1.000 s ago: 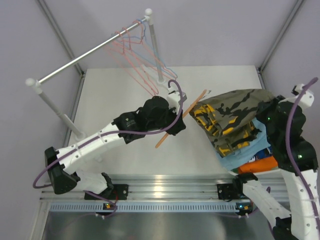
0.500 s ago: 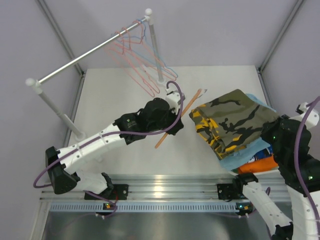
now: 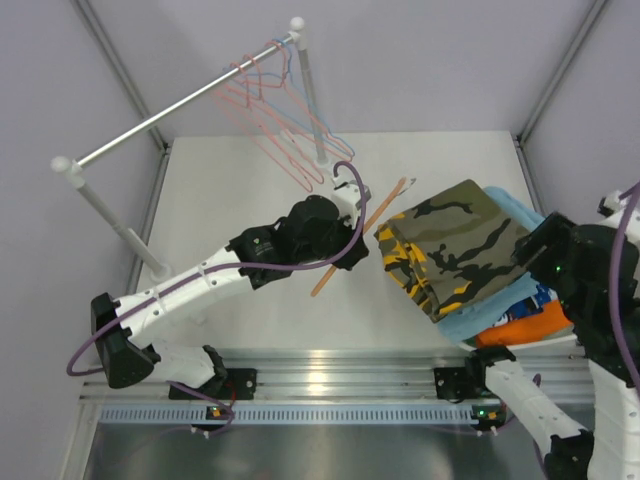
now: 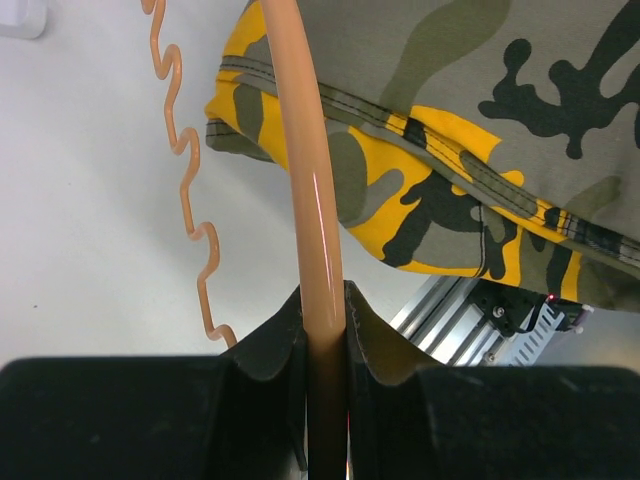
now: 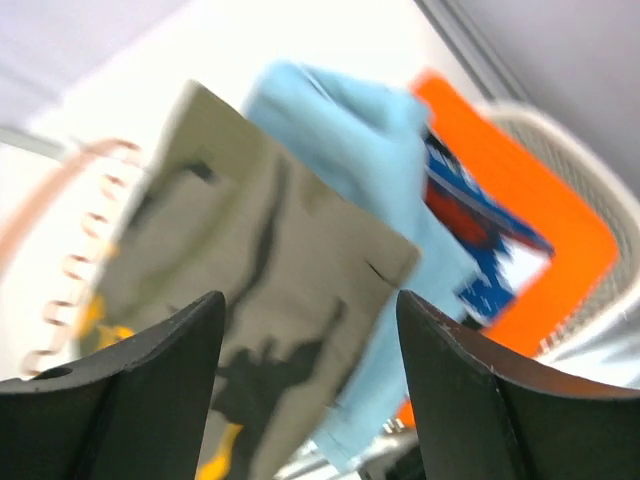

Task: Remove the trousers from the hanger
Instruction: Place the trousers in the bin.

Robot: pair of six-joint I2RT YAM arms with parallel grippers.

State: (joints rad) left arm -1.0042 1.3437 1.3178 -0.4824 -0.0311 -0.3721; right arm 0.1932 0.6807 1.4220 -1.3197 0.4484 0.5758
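The left end effector [image 4: 322, 300] is clamping its fingers tight on the orange bar of the hanger [image 4: 305, 150]. The hanger is held slantwise above the counter [image 3: 230, 200]. The left arm is reaching low and diagonally across it.

The right end effector [image 5: 310, 300] is hanging with fingers spread wide, gripping nothing, just above the trousers [image 3: 455, 245]. They are lying stacked at the counter's right side, with camouflage-and-yellow on top and light blue, patterned and orange beneath. Their long axis is running near-left to far-right, and the yellow edge is facing the hanger. The right arm is folding up at the right edge.

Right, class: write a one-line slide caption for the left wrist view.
Left gripper clamps an orange hanger, with folded camouflage trousers lying close by.
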